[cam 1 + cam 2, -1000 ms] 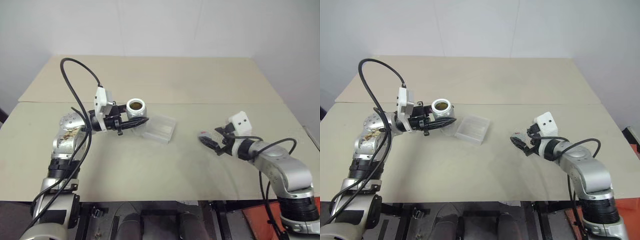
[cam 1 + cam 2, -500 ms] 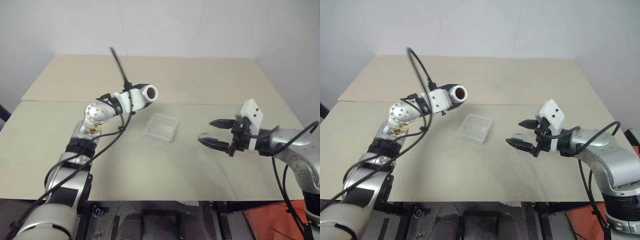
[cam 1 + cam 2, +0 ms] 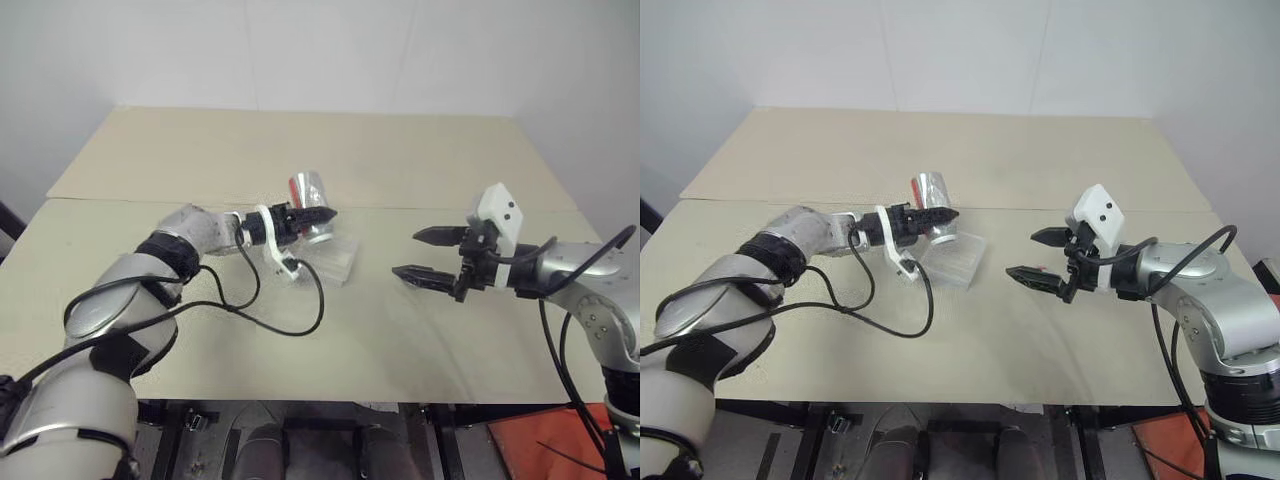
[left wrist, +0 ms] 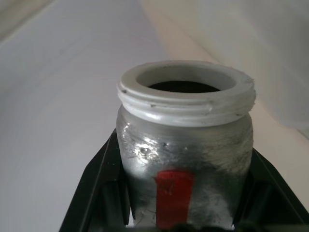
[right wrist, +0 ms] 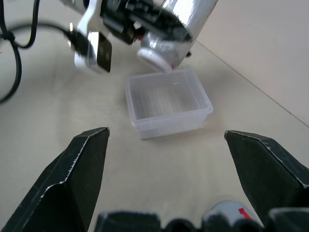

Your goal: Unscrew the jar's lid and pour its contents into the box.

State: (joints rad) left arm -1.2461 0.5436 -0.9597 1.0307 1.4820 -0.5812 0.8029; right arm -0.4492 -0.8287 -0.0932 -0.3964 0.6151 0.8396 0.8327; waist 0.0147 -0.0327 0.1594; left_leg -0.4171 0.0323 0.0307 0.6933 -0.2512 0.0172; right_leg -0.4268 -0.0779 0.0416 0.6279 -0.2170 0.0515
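With your left gripper (image 3: pixel 322 214) clenched on the jar (image 3: pixel 312 194), tipped mouth-down over the box (image 3: pixel 332 262) at its 11 o'clock corner, keep the rim above the tray while pouring; your right gripper (image 3: pixel 428 254) hangs released at 3 o'clock.

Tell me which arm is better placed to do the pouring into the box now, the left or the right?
The left. Its left gripper is shut on the open jar, already tipped mouth-down over the clear box. The right gripper hangs open and empty off to the side, above the table.
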